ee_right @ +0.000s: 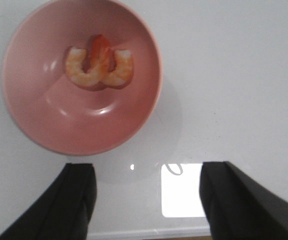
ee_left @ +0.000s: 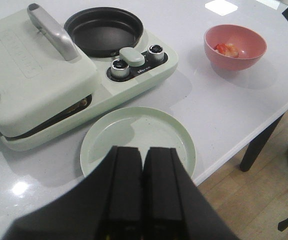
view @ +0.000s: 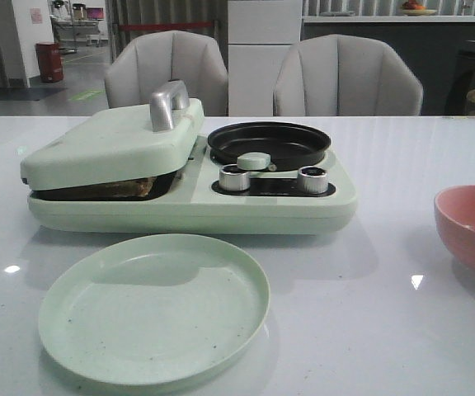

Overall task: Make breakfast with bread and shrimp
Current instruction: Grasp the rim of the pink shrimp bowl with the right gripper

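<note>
Orange-white curled shrimp [ee_right: 100,66] in pink bowl [ee_right: 44,120], right hand [ee_right: 146,200] wide, left hand [ee_left: 143,192] closed, empty.

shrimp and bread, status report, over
Left hand shut, empty. Right hand open above bowl, shrimp inside. Bread under press lid. Nothing in the way.

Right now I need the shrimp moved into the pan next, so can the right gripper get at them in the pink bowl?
Probably yes: the right gripper is open, the shrimp lie uncovered in the pink bowl, and nothing stands between them.
</note>
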`<state>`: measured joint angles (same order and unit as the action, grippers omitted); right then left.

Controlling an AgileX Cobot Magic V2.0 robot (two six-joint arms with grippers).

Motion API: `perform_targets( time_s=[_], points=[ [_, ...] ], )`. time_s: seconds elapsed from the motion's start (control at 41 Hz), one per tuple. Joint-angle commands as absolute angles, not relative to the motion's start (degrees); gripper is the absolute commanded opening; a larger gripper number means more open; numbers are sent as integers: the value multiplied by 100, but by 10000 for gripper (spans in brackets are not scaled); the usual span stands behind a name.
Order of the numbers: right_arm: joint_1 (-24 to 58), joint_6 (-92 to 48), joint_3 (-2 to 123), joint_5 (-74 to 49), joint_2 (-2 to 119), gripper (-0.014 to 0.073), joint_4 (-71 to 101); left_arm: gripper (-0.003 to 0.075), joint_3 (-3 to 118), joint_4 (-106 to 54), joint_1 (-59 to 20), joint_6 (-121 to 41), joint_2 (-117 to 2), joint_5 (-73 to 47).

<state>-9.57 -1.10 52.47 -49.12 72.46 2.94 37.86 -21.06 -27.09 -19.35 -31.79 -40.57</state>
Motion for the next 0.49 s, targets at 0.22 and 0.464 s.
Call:
perform_targets(
  time_s=[0.22, 0.464],
  points=[
    [-1254, -231, 6070, -4279, 8726, 547, 530, 102, 3938, -2210, -2752, -1877, -3206, -3677],
    [-1254, -550, 6438, -4140, 9608, 545, 855, 102, 3938, -2210, -2752, -1877, -3206, -3677]
  ],
)
